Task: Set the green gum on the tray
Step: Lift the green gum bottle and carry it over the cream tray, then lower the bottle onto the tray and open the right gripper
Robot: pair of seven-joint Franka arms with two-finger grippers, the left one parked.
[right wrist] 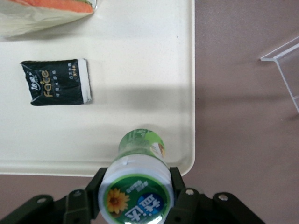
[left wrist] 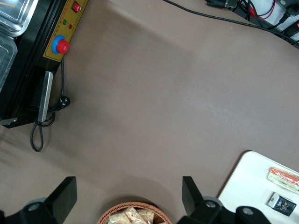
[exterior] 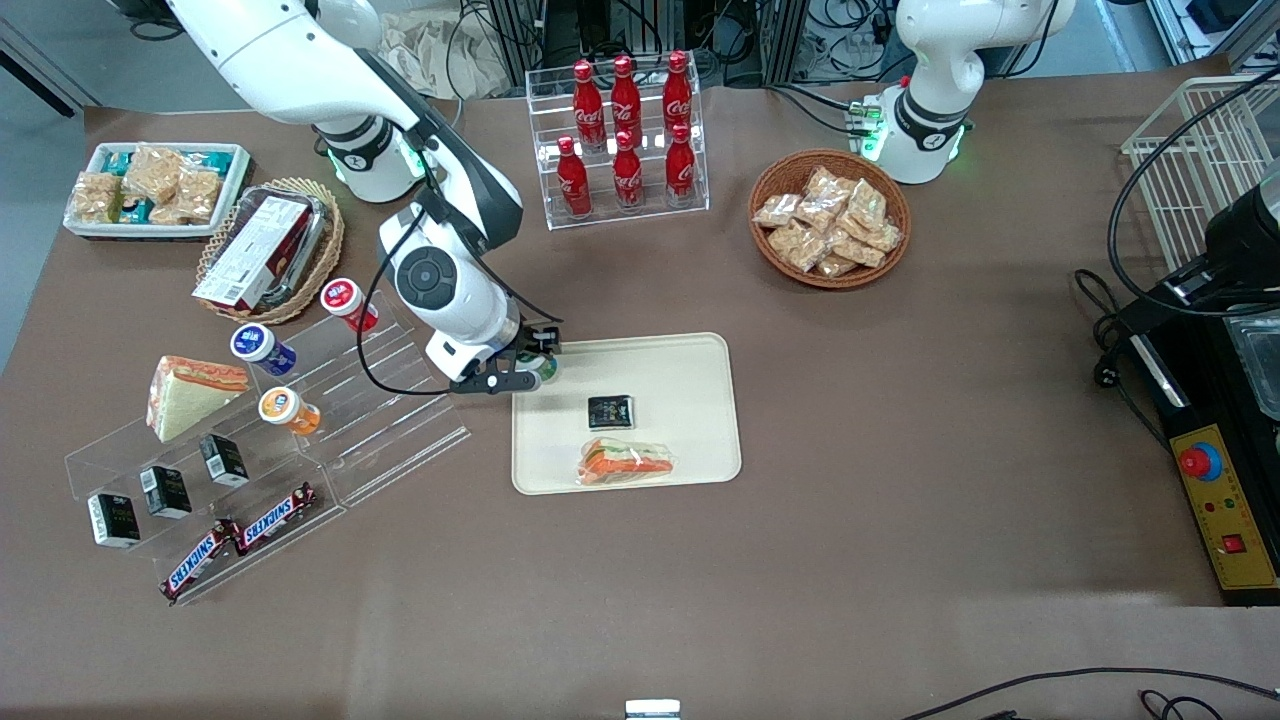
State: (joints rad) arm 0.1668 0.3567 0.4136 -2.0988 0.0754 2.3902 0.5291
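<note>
My right gripper (exterior: 535, 367) is shut on the green gum (right wrist: 138, 179), a small green bottle with a white lid and a green label, both black fingers (right wrist: 96, 185) pressing on the lid's sides. The bottle hangs upright over the corner of the cream tray (right wrist: 140, 70) nearest the working arm and farthest from the front camera. In the front view only a sliver of the green gum (exterior: 546, 368) shows under the wrist, at the edge of the tray (exterior: 690, 365).
On the tray lie a black packet (exterior: 610, 410) and a wrapped sandwich (exterior: 627, 463). A clear stepped rack (exterior: 330, 420) with an orange bottle (exterior: 290, 411), a blue-lidded bottle (exterior: 262, 348) and a red one (exterior: 349, 303) stands toward the working arm's end. Cola bottles (exterior: 626, 130) and a snack basket (exterior: 830, 230) stand farther back.
</note>
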